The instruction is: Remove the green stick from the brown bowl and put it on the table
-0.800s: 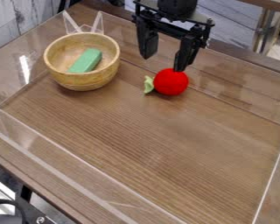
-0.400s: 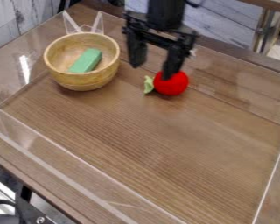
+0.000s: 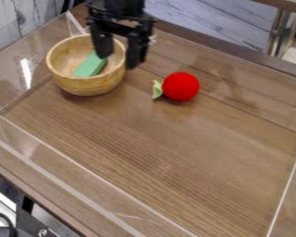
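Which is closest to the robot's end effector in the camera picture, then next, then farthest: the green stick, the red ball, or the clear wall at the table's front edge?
From the end effector, open above the brown bowl:
1. Green stick, lying in the bowl, right beneath the fingers.
2. Red ball, on the table to the right in the picture.
3. Clear front wall, far down at the near edge.

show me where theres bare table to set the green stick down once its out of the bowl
Widest free patch: the table in front of the brown bowl and red ball, out to the near clear edge walls. A narrow gap lies between bowl and ball. It is crowded at the bowl, where the open pincer hangs over the green stick.
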`<state>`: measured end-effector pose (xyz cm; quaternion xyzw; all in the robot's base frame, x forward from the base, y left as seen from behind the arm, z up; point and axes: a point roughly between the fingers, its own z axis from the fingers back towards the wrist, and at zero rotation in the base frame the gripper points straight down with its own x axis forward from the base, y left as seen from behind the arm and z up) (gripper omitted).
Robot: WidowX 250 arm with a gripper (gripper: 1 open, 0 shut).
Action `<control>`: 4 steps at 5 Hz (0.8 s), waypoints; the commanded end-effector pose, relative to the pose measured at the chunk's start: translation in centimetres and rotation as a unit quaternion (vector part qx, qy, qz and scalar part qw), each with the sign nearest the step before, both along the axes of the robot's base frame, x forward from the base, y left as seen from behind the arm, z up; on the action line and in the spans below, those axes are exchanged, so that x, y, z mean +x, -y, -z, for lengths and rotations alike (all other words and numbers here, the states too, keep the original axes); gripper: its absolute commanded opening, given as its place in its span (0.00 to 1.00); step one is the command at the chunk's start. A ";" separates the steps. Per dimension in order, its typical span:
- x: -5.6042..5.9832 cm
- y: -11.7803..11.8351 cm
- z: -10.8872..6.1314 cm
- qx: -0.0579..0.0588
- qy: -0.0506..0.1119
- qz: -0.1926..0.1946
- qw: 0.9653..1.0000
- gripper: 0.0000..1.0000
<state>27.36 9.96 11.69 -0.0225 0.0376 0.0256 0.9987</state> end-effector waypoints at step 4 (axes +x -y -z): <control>2.2 -6.7 1.0 0.012 0.048 -0.027 0.998 1.00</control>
